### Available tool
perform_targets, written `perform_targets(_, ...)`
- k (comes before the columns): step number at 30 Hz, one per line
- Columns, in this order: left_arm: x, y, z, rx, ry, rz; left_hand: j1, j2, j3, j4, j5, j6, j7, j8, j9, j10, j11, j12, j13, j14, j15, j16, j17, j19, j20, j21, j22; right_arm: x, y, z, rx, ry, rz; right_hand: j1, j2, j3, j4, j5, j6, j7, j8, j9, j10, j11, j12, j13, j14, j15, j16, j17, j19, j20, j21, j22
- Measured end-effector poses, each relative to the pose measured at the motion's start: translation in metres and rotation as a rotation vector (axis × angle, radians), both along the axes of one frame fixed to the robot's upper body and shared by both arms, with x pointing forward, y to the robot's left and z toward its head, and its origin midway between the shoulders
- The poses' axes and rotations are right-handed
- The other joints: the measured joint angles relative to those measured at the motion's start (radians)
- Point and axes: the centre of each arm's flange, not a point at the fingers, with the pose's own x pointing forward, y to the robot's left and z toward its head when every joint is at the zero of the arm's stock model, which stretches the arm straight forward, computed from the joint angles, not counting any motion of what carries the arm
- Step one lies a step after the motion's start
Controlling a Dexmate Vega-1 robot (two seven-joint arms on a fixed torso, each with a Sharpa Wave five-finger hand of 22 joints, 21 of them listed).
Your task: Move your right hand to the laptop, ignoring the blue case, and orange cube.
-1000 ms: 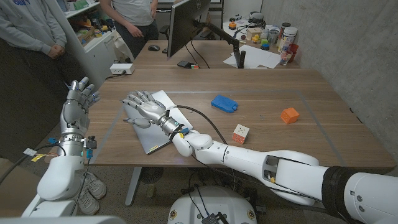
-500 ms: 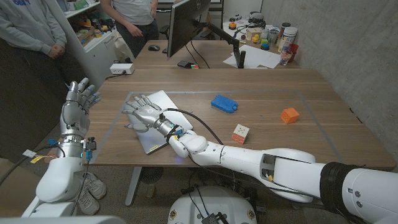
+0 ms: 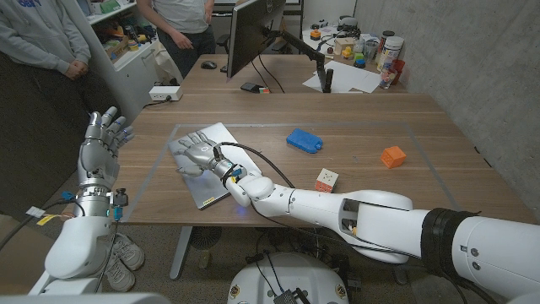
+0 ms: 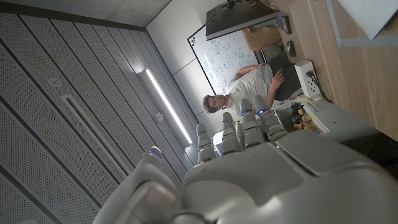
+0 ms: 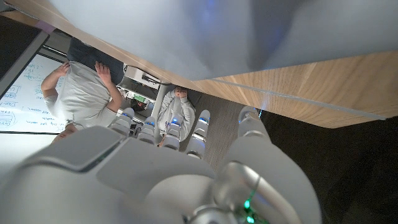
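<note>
1. No container on the near table (image 3: pixel 439 181) held anything that could be made out; the jars and cups (image 3: pixel 384 52) on the far desk stood too small to tell their contents
2. One laptop (image 3: pixel 213 165), closed and grey, lay on the table's left part, its lid partly covered by the right hand (image 3: pixel 194 151)
3. The right hand hovered above the laptop's far-left corner, fingers spread and holding nothing
4. In the right wrist view the grey lid (image 5: pixel 186 31) filled the upper part, blurred, with the table edge (image 5: pixel 323 93) beside it and the fingertips (image 5: pixel 202 121) apart
5. The left hand (image 3: pixel 99 145) stood raised off the table's left edge, fingers spread and holding nothing; the left wrist view showed its fingers (image 4: pixel 245 121) side by side and straight
6. One blue case (image 3: pixel 304 140) lay near the table's middle, well apart from the laptop
7. One orange cube (image 3: pixel 392 156) sat to the right of the case, apart from it
8. One puzzle cube (image 3: pixel 326 181) with coloured faces sat nearer the front edge, just beyond the right arm (image 3: pixel 337 211)
9. One monitor (image 3: pixel 253 29) stood on the far desk, cut off at the top
10. Two people (image 3: pixel 42 38) stood at the upper left, both cut off by the frame
</note>
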Motion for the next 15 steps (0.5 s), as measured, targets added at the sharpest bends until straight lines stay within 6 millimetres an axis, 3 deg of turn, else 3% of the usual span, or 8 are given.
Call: perform_targets(15,0.001,0.000,-0.002,0.002,0.001,0.001,-0.005,-0.005,-0.004,0.004,0.000,0.000,0.000,0.000,0.000,0.000,0.000,0.000,0.000,0.004,-0.003,0.000,0.000,0.000,0.000,0.000,0.000,0.015,-0.005,0.005,-0.009,0.035,-0.050,0.000,0.000,0.000,0.000,0.000,-0.018,-0.004,-0.015,0.000,-0.004,0.004,0.000,0.000,0.000,0.000,0.000,0.000,0.000,0.000,0.000,0.005)
